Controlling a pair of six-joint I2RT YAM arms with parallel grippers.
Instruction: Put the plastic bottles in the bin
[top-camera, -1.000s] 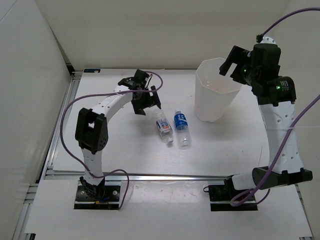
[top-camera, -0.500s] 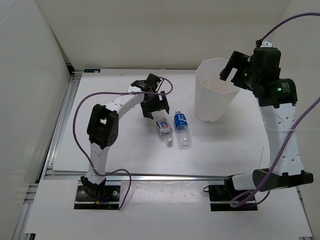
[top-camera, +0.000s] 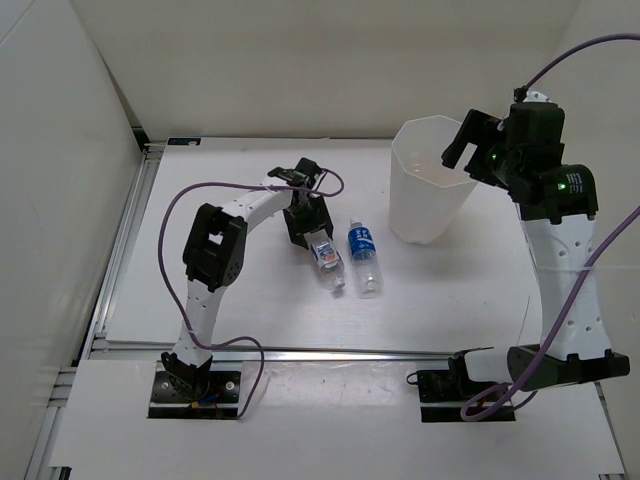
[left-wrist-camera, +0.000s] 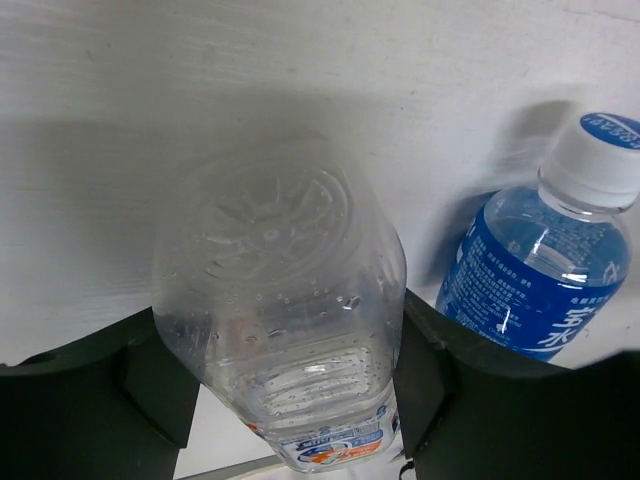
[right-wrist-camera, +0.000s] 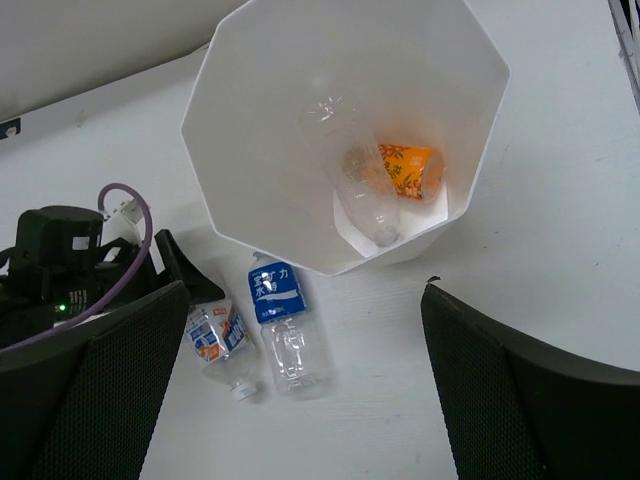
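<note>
The clear plastic bottle with white-red-blue label (top-camera: 328, 258) lies mid-frame on the white worktop (top-camera: 450, 290). The left gripper (top-camera: 312, 234) has its fingers (left-wrist-camera: 90, 400) either side of it; I cannot tell whether they squeeze. The step in hand looks like grasping. Next it calls for clamping, lifting and carrying the bottle up-right to the tall white translucent bin (top-camera: 425, 215), where the right gripper (top-camera: 462, 138) hovers spread and empty.

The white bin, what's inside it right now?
Inside the bin lie a clear unlabelled bottle and a short orange bottle, seen from the right wrist view. The clear bottle overlaps the orange one's edge; the floor beneath them is hidden.
</note>
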